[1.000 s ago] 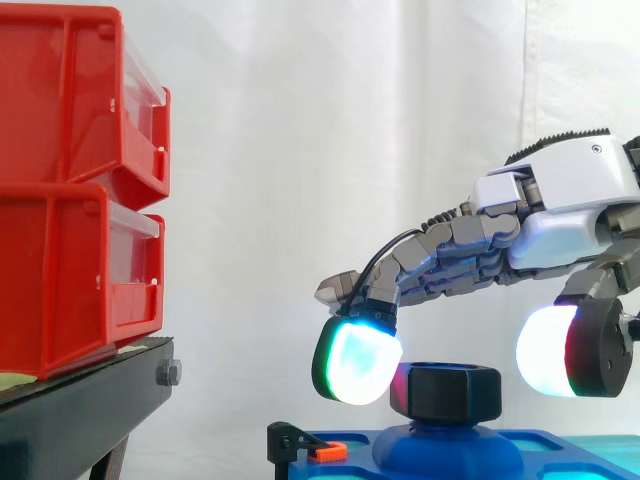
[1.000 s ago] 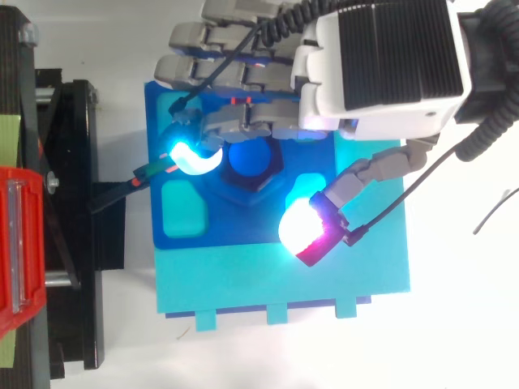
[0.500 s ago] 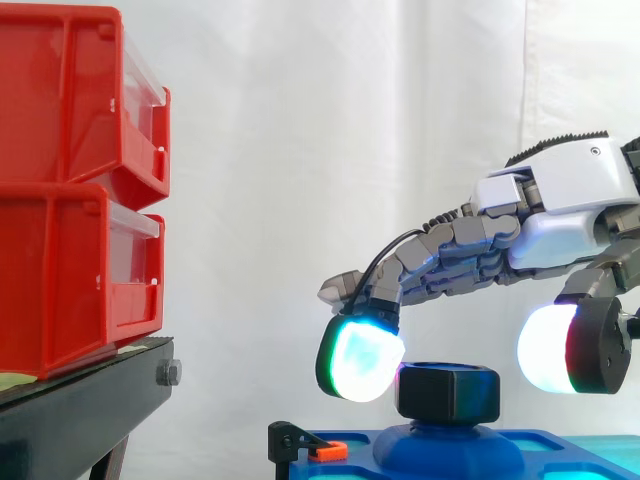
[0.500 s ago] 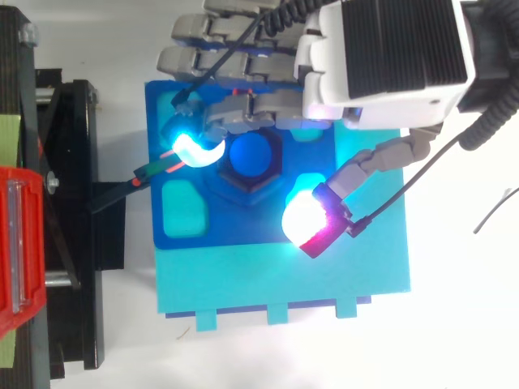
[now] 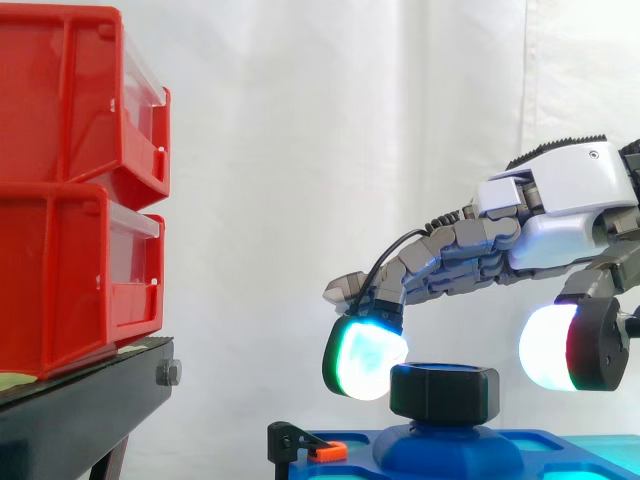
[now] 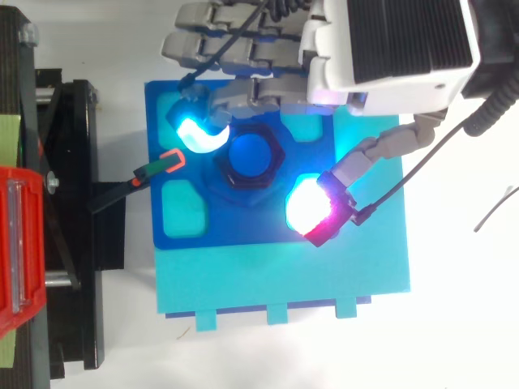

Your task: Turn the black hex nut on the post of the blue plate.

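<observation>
The black hex nut point(image 5: 443, 392) point(image 6: 249, 159) sits on the blue post point(image 6: 249, 153) of the blue plate point(image 6: 188, 237) point(image 5: 560, 445). My hand point(image 5: 560, 205) point(image 6: 389, 44) hovers over the plate's far side with its fingers loosely bent and spread. One glowing cyan fingertip point(image 5: 364, 359) point(image 6: 199, 134) hangs just left of the nut, and the thumb pad point(image 5: 556, 347) point(image 6: 311, 207) is off to its right. Neither pad touches the nut, and the hand holds nothing.
The blue plate lies on a larger cyan base point(image 6: 324, 275). A small black clamp with an orange tip point(image 6: 170, 160) point(image 5: 325, 451) reaches the plate's left edge. Stacked red bins point(image 5: 75, 190) on a black stand point(image 5: 80, 410) rise to the left.
The hand has shifted toward the top edge of the top view. Its fingers no longer overlap the nut, which now shows whole. In the side view the cyan fingertip moved slightly right.
</observation>
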`<state>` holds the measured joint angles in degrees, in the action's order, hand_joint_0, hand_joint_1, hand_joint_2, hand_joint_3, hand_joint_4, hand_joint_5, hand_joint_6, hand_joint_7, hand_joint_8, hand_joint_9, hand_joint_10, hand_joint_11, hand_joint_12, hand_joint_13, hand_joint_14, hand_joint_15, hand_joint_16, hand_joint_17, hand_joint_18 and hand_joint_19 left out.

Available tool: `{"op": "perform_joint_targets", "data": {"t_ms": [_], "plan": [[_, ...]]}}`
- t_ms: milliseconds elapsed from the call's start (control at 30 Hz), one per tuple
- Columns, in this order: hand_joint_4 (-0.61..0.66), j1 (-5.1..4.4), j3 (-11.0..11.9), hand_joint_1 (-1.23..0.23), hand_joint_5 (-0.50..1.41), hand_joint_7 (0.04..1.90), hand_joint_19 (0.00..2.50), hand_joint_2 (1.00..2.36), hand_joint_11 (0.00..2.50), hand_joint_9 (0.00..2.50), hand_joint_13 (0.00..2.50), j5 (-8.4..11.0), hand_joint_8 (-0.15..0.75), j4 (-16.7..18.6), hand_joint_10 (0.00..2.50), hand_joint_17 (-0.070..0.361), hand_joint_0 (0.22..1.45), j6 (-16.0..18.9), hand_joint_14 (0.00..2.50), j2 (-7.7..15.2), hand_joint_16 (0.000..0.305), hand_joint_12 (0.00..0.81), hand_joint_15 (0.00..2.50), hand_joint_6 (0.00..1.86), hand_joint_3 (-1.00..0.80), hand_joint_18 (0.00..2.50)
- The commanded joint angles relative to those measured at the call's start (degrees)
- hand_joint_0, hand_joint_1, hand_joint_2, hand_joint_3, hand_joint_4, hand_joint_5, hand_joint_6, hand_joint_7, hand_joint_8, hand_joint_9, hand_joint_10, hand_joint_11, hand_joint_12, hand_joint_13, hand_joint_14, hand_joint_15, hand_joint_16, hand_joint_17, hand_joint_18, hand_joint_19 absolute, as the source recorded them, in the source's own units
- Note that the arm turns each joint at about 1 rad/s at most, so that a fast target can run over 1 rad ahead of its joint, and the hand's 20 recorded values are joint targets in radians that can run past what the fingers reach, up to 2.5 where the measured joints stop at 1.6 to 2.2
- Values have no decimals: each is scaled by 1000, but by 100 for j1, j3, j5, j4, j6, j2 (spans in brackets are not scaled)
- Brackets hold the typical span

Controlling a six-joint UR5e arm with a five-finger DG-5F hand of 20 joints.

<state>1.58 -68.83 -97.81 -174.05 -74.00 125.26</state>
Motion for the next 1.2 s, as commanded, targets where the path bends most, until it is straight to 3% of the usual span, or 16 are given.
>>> {"op": "perform_joint_targets", "data": {"t_ms": [0,1167], "plan": [[186,18,1,-614,-281,725,41,1000,0,0,0,-36,202,3,0,125,318,0,0,-1,55,366,0,502,-500,16],[193,124,36,-635,-275,712,26,1000,0,0,26,-203,207,-191,0,123,324,-97,0,-54,55,366,0,502,-500,94]]}}
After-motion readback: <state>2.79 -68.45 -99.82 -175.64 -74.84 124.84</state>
